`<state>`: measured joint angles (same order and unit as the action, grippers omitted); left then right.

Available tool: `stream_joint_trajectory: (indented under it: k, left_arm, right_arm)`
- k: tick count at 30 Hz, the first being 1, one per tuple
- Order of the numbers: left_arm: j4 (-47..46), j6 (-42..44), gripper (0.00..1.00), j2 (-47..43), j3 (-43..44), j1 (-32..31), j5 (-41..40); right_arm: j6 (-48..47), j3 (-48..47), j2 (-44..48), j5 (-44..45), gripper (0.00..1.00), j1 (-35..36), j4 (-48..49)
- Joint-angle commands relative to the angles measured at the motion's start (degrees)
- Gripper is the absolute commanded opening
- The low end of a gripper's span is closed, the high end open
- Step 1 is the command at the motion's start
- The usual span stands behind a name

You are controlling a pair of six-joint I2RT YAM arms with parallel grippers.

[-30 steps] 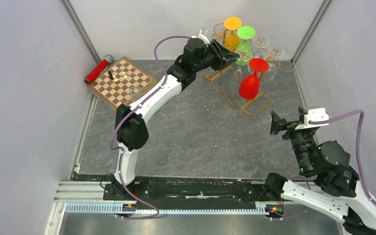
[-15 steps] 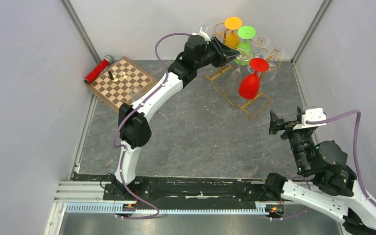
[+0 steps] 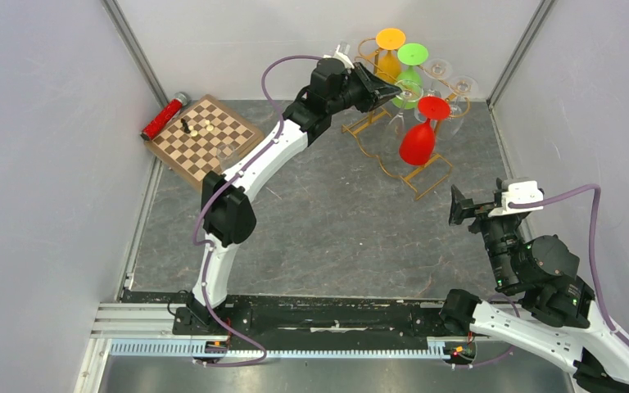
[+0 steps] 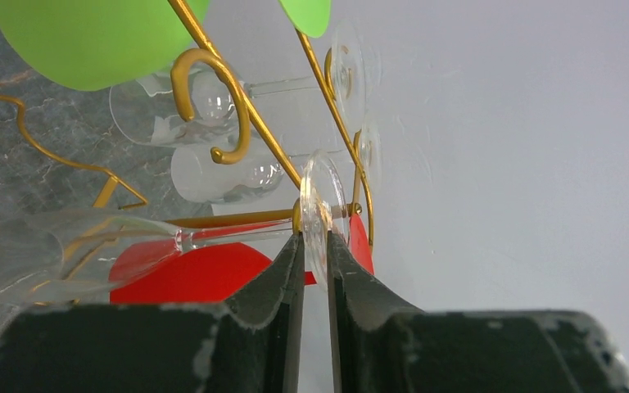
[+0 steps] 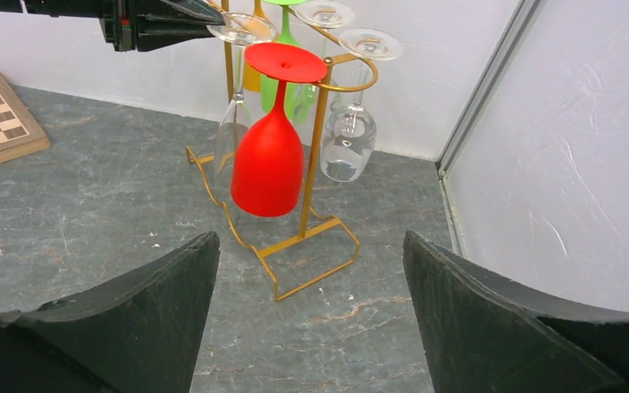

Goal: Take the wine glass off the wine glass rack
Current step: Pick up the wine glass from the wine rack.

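Nearest you, the right gripper is held high by its own base with its jaws spread wide and nothing between them. It faces the rack from well back, so read it as parked out of the way, not taking part. Mid-table is bare stone-grey mat. Off to the left lie a chessboard and a red can, both well apart from the work. Farther on, the left arm stretches right across to the rack, which stands by the back wall. The left gripper is closed to a narrow slot on the flat foot of the clear wine glass, one finger on each face of the disc. That glass hangs bowl-down on the rack's near-left hook, its stem in the gold loop. The foot is the only part standing clear above the wire, which is likely why you grip there. Judgement: the glass is not yet off. The stem must slide sideways out of the loop, and the red glass hangs just beside it. The green glass and orange glass hang behind, so a swing could knock them.
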<state>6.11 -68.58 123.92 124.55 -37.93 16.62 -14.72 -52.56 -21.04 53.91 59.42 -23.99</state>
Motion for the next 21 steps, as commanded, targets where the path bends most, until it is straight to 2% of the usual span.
stream_joint_trajectory:
  k: [1,9,21]
  left_arm:
    - [-1.06,-1.74,0.18,1.04,3.93,0.32,0.71]
    - [-0.85,-1.56,0.02,1.24,4.91,0.49,0.88]
    - [-2.22,-2.48,0.02,0.31,4.52,0.75,2.78]
  right_arm:
    - [-0.75,0.87,0.57,0.83,0.86,0.17,1.84]
    - [-0.99,1.49,1.16,1.07,0.86,0.17,2.29]
    - [-0.73,1.57,1.57,0.99,0.86,0.22,2.4]
